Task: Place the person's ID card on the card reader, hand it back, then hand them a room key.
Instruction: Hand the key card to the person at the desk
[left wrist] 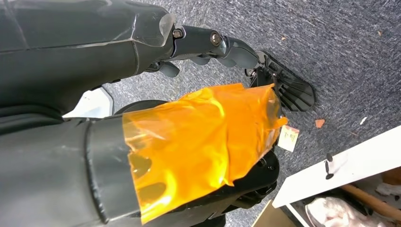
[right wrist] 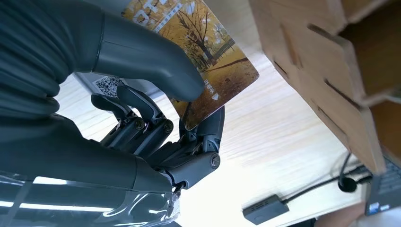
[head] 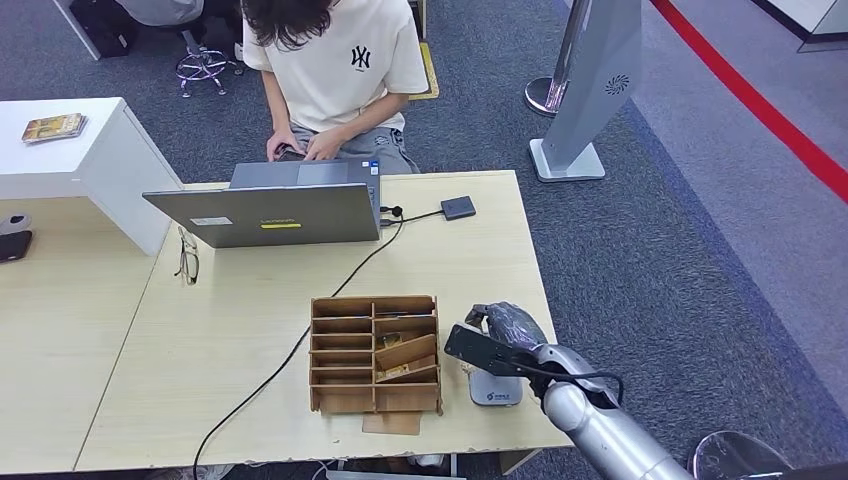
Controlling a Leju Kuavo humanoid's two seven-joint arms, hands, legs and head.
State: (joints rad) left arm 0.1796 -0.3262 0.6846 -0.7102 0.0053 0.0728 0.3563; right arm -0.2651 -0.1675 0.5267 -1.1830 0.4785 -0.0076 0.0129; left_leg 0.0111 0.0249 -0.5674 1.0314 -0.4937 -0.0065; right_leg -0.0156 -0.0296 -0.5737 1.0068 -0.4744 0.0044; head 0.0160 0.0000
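**A:** Where does your card stand right now?

**B:** Your right hand has the card pinched between the thick thumb and the dark fingers under it. It carries an autumn-tree picture, so you may be holding a room key rather than the ID, though I cannot read enough of the print to say. In the head view that hand hangs over the white card reader, just beside the wooden key rack on the surface.

**A:** And the left hand?

**B:** Your left hand hangs down by the carpet with nothing in it. Its fingers look partly curled, but an orange film on the wrist covers much of the view, so I cannot tell whether they are together or apart.

**A:** What should worry me?

**B:** The pinch sits near one edge of the card, so most of it sticks out free. If you swing toward the person, that free end could clip the rack wall and twist out of your thumb. A thin flat card may also slide if the thumb eases early. The person has both hands in their lap behind the laptop, so offering the card before they reach risks a drop onto the surface.
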